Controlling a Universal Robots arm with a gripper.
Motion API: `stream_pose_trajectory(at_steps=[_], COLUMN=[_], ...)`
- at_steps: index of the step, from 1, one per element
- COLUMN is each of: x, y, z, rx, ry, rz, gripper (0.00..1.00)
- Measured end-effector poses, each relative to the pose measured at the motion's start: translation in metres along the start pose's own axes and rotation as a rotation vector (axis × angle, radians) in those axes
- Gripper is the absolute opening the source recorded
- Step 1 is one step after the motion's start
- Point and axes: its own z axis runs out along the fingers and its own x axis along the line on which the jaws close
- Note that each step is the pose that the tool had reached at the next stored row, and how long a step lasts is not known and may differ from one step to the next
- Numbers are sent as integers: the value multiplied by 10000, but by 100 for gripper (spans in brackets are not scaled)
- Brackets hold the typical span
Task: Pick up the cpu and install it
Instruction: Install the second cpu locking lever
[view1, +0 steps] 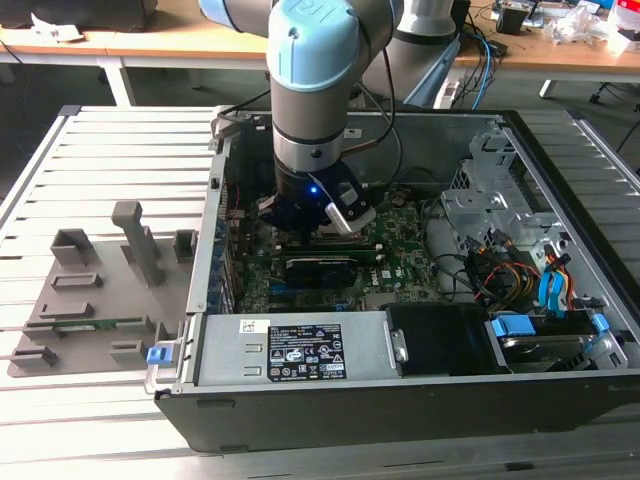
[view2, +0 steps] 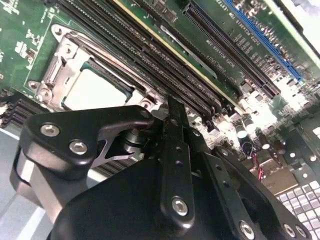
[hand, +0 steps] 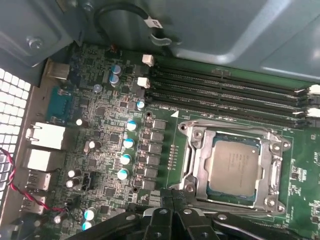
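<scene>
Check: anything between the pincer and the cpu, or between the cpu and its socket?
Nothing visible. The cpu already lies inside the socket frame on the motherboard. The pincer hangs just beside the socket, with only open air between them.

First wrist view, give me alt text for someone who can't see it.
A silver-topped cpu sits inside the metal-framed socket on a green motherboard, seen from above inside a computer case. Long dark memory slots run beside the socket, and the black gripper hangs close to the socket's edge.
</scene>
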Motion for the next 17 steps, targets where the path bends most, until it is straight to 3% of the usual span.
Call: stream_pose_trajectory(at_steps=[4,7,11,15,17], x=[11,10,10,-2,-15], y=[-1,6,8,30,49], z=[26,-30,-42,-216,-372], rx=[-74,-108,-114,-117,-99], ry=[10,21,25,23,26], rz=[-227,-413,-439,-440,-441], gripper=[11,11,11,11,11])
